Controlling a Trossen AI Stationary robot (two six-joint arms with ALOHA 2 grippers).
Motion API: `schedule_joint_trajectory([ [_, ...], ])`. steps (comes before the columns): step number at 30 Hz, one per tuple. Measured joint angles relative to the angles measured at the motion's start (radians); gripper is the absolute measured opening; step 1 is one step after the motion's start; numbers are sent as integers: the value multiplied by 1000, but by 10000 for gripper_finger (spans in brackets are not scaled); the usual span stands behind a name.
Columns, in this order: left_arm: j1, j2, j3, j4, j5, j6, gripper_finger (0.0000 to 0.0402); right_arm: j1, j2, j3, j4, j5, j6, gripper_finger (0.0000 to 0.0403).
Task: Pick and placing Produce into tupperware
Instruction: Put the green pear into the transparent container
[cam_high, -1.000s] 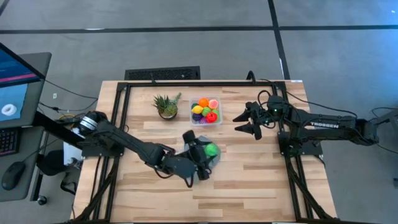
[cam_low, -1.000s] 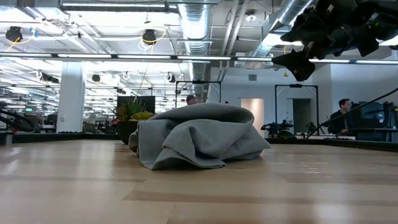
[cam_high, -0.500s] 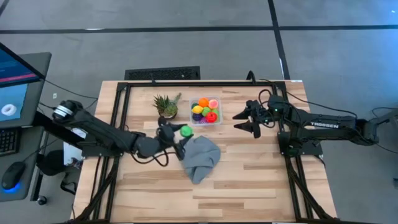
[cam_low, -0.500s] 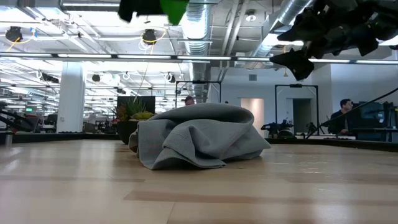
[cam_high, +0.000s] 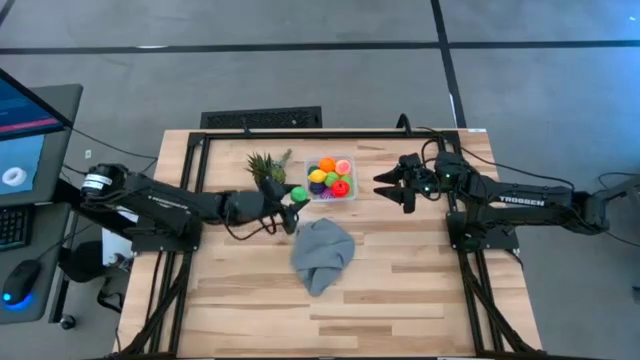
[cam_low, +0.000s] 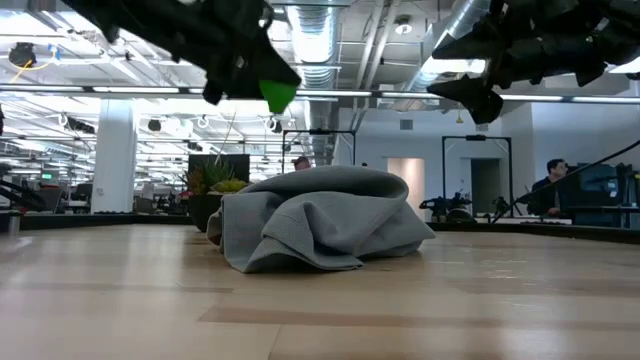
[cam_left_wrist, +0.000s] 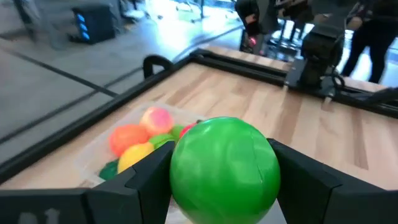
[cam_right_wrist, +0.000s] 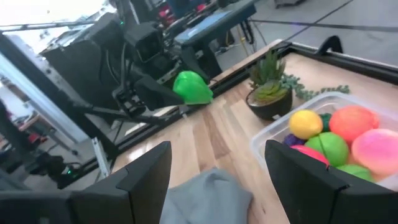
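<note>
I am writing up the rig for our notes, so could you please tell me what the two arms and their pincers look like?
Both arms are dark, nearly black, and jointed. The right arm carries white TROSSEN lettering, with black cables looping near its wrist. The left arm has a round joint cap with a white ring near its base. The left pincer and right pincer each have two dark, wedge-shaped fingers.

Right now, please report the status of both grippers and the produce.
Left gripper shut on green ball, beside tupperware. Right gripper open, waiting on the other side. Grey cloth nearby, not blocking.
</note>
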Motion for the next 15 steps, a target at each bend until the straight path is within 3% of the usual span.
schedule_joint_trajectory([
  [6,154,16,-24,58,229,-2,220,0,0,0,10,38,20,281],
  [15,274,36,-30,83,386,9,220,2,0,0,16,75,38,281],
])
